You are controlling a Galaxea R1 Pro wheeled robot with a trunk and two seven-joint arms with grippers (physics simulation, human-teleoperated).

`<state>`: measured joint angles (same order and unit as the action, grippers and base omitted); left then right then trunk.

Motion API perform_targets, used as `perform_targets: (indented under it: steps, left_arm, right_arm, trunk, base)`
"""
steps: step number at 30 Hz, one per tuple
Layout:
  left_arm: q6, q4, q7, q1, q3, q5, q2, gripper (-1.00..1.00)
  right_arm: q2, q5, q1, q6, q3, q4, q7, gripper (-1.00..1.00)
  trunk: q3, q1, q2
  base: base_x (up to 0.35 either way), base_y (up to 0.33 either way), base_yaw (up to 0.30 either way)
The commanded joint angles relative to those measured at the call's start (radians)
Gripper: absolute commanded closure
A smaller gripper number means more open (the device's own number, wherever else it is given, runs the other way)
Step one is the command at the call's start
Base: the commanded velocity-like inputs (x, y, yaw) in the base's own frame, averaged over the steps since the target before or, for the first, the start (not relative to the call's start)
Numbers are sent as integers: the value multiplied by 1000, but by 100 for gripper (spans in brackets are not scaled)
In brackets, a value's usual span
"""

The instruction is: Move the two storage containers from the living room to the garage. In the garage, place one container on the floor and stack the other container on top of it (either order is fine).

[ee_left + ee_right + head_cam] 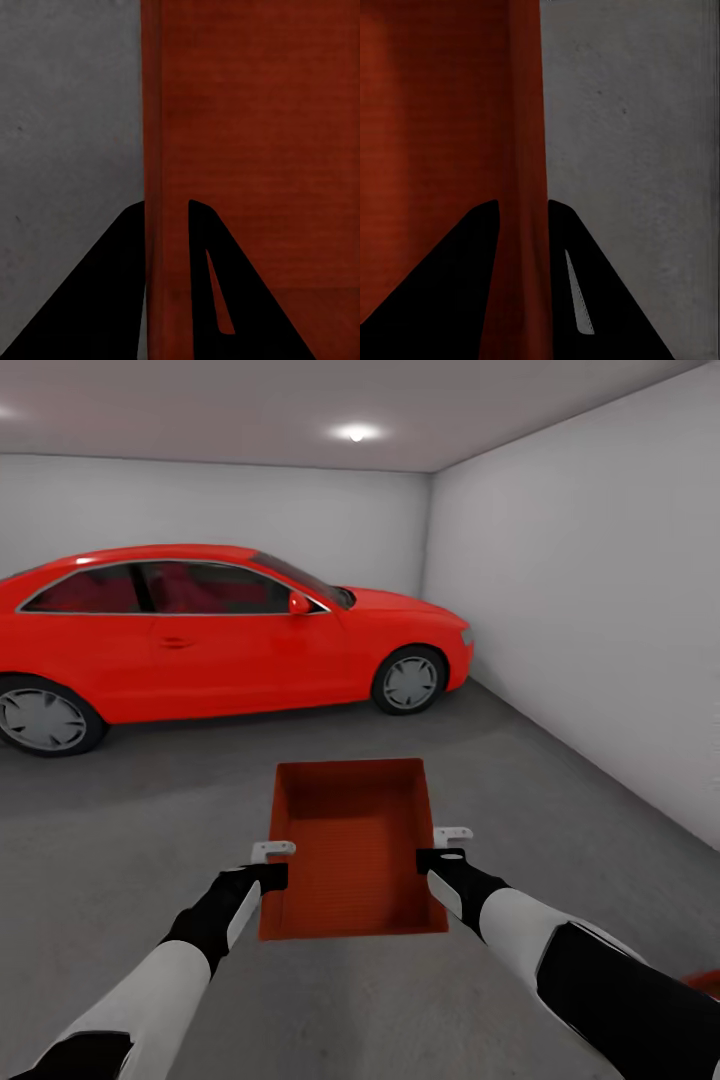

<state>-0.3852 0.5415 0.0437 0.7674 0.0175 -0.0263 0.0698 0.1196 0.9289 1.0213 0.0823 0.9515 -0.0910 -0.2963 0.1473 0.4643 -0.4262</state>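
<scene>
My left gripper (166,217) has its two dark fingers (97,300) closed narrow on the left wall of the storage container (352,850), one finger outside the wall and one inside. My right gripper (523,217) pinches the right wall the same way, its fingers (442,292) straddling the thin orange-red rim. From the head camera I see both grippers, left (272,863) and right (440,848), level with each other at the near half of the bin, arms reaching forward from either side. The container is open-topped and sits directly ahead of me over the grey concrete floor (130,840); I cannot tell whether it touches the floor. Farther off to the left stands a red car (220,635), side-on. White walls (580,610) close the garage on the right and far sides.
</scene>
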Motion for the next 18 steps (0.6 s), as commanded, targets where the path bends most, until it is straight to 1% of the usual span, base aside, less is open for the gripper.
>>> perform_targets:
  steps: [1,18]
  left_arm:
    - [-6,-29,10,0,-11,-11,-2,100]
    - [-6,-29,10,0,-11,-11,-2,100]
  right_arm:
    - [-4,-15,2,7,-19,-4,-4,100]
    - [-4,-15,2,7,-19,-4,-4,100]
  trunk:
    - [2,1,-2]
    - [2,1,-2]
  base:
    - [317,28,-286]
    - [318,3,-286]
